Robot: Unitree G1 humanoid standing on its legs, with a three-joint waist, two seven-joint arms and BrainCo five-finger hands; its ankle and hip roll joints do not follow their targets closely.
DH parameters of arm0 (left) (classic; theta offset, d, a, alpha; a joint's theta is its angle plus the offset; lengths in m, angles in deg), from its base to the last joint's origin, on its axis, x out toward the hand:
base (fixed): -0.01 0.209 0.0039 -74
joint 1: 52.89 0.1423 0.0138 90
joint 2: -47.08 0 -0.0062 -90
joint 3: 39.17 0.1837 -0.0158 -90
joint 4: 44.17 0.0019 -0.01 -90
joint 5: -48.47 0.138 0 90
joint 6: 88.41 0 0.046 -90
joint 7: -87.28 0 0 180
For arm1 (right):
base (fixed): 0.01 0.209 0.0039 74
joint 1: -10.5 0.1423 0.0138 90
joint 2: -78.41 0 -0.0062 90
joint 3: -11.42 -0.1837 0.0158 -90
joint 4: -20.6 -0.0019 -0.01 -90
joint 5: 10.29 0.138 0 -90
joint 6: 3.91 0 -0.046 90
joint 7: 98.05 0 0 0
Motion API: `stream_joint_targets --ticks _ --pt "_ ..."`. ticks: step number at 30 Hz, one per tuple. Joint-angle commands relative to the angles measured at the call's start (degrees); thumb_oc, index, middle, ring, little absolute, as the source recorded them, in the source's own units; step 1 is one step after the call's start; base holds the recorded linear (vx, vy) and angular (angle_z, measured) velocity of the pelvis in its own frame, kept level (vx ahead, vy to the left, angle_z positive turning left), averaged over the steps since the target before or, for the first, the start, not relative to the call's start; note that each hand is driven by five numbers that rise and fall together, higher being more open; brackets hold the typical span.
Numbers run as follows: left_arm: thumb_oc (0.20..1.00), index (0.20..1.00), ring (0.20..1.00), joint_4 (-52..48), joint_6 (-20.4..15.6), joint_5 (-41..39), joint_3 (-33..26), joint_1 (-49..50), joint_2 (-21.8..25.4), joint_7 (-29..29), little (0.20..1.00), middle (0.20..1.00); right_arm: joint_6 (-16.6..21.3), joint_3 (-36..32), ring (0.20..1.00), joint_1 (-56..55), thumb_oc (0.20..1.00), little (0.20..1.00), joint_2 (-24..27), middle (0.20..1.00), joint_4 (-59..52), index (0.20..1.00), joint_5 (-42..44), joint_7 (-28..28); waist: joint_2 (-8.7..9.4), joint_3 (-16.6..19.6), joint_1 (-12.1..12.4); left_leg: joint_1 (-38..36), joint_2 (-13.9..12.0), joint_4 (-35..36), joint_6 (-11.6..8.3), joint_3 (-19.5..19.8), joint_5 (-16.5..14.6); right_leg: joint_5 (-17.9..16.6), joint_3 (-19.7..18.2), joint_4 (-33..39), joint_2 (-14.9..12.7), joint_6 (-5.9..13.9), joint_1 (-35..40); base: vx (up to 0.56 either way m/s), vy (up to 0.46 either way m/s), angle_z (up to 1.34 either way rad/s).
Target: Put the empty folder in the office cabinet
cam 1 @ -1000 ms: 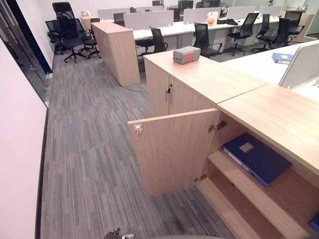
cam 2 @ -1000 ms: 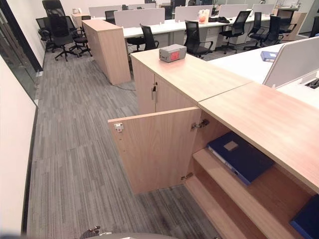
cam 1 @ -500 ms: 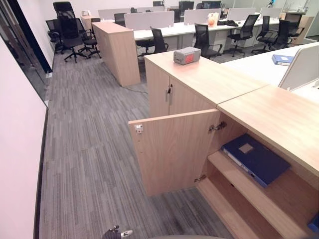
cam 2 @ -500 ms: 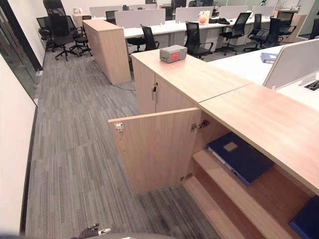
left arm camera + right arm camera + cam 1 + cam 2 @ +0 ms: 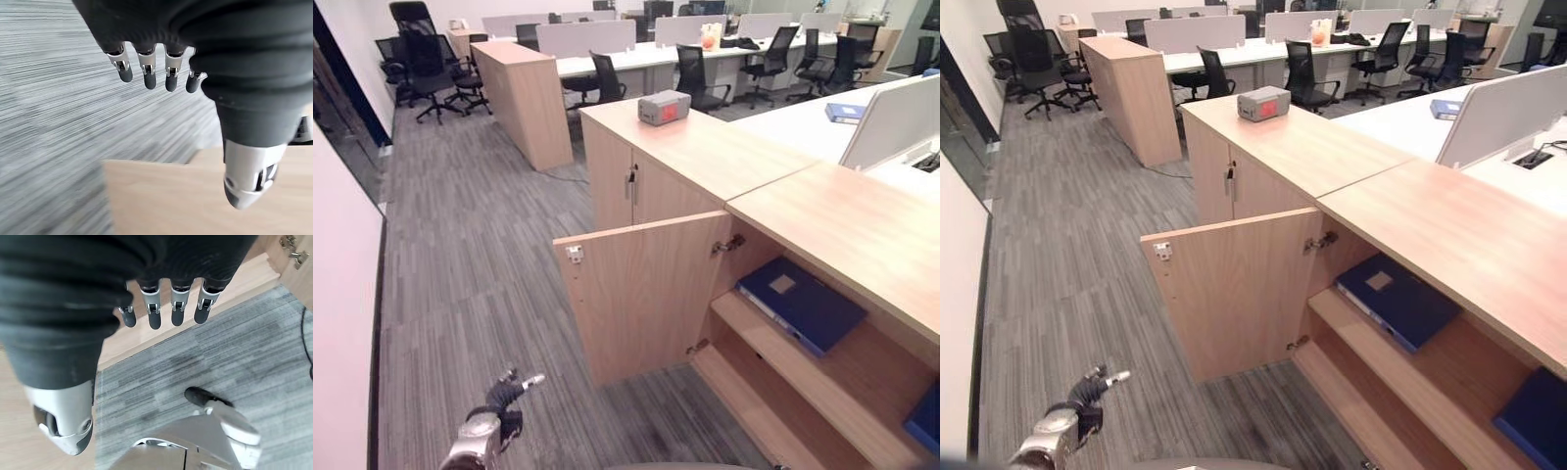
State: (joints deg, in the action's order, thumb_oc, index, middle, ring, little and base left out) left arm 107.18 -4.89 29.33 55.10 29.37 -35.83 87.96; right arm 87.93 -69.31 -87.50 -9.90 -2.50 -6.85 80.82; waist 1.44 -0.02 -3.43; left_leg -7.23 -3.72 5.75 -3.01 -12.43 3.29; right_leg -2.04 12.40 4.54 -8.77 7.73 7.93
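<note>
A dark blue folder (image 5: 800,304) lies flat on the upper shelf inside the open office cabinet (image 5: 822,392). The cabinet's wooden door (image 5: 641,294) stands swung out to the left. My left hand (image 5: 506,393) hangs low above the carpet, left of the door, well away from the folder. Its fingers (image 5: 146,73) are straight and hold nothing, with the pale wood of the door past them. My right hand (image 5: 178,303) is open and holds nothing, above carpet and a pale wood edge.
A second blue folder (image 5: 1538,416) lies on the same shelf at the far right. A grey box with a red label (image 5: 664,106) sits on the closed neighbouring cabinet (image 5: 636,186). Desks and black office chairs (image 5: 607,78) stand behind; grey carpet (image 5: 470,245) stretches left.
My left hand has risen into sight at the lower left and reaches further forward. The camera has shifted a little; the folder and the door have stayed put.
</note>
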Motion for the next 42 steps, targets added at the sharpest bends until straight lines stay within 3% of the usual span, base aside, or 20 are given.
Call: stream_joint_targets --ticks 1,6,14,22,30,40,42 --pt "1.0 1.0 1.0 1.29 -2.86 -3.38 -2.76 -10.09 5.35 -0.33 1.0 1.0 0.67 3.39 1.0 4.18 1.0 1.0 -0.08 1.0 -1.16 1.0 2.52 0.59 1.16 -2.67 -1.31 -3.85 -2.13 -0.75 -2.83 0.15 -6.22 -1.96 0.91 -0.67 -4.03 5.71 -1.48 0.02 0.028 -0.15" --pt "1.0 1.0 1.0 3.53 -2.92 -3.43 -0.95 -17.71 10.27 0.69 1.0 1.0 0.46 4.78 1.0 4.25 1.0 1.0 0.23 1.0 -0.7 1.0 1.63 1.41 2.08 -3.33 -3.08 -4.11 -2.26 -0.75 -2.8 -1.99 -6.55 -2.76 -0.44 -0.98 -4.06 6.4 -2.89 0.02 0.029 -0.31" --pt "1.0 1.0 1.0 3.11 -3.14 -2.14 2.8 -24.61 12.13 1.51 1.0 1.0 0.01 5.75 1.0 4.84 1.0 1.0 0.93 1.0 0.55 1.0 0.13 1.68 3.12 -3.87 -3.85 -4.37 -2.27 -0.75 -2.87 -3.4 -6.91 -3.5 -1.33 -0.87 -4.26 7.04 -3.53 0.0 0.011 -0.12" --pt "1.0 1.0 1.0 1.58 -3.84 -1.36 8.69 -32.41 9.51 2.28 1.0 1.0 0.06 7.22 1.0 5.03 1.0 1.0 0.15 1.0 0.5 1.0 -0.44 1.9 4.41 -4.95 -4.78 -4.25 -2.1 -0.75 -2.82 -3.82 -7.26 -4.19 -1.53 -0.89 -4.71 7.27 -4.18 0.0 0.0 -0.02" --pt "1.0 1.0 1.0 -0.35 -3.95 -0.43 12.5 -34.59 6.77 3.24 1.0 1.0 0.11 7.97 1.0 5.58 1.0 1.0 -0.11 1.0 0.19 1.0 -1.06 1.99 4.55 -5.73 -5.21 -3.75 -1.75 -0.75 -2.58 -3.54 -7.27 -4.45 -1.36 -1.09 -5.01 7.27 -4.78 0.0 0.003 -0.01" --pt "1.0 1.0 1.0 -4.25 -4.24 0.65 14.74 -32.23 4.57 4.42 1.0 1.0 0.14 7.74 1.0 5.25 1.0 1.0 -0.25 1.0 0.03 1.0 -1.12 2.08 4.58 -5.76 -4.94 -3.31 -1.31 -0.75 -2.34 -2.65 -7.44 -4.46 -0.74 -0.97 -5.4 7.27 -4.58 0.0 0.004 0.02" --pt "1.0 1.0 1.0 -9.69 -4.39 1.15 16.43 -28.16 2.85 5.71 1.0 1.0 -0.07 6.99 1.0 5.12 1.0 1.0 -0.24 1.0 0.54 1.0 -1.35 2.03 4.4 -6.04 -4.16 -2.92 -1.05 -0.75 -2.19 -1.83 -7.48 -4.31 -0.21 -1.05 -5.7 7.27 -4.22 -0.01 0.014 0.06"
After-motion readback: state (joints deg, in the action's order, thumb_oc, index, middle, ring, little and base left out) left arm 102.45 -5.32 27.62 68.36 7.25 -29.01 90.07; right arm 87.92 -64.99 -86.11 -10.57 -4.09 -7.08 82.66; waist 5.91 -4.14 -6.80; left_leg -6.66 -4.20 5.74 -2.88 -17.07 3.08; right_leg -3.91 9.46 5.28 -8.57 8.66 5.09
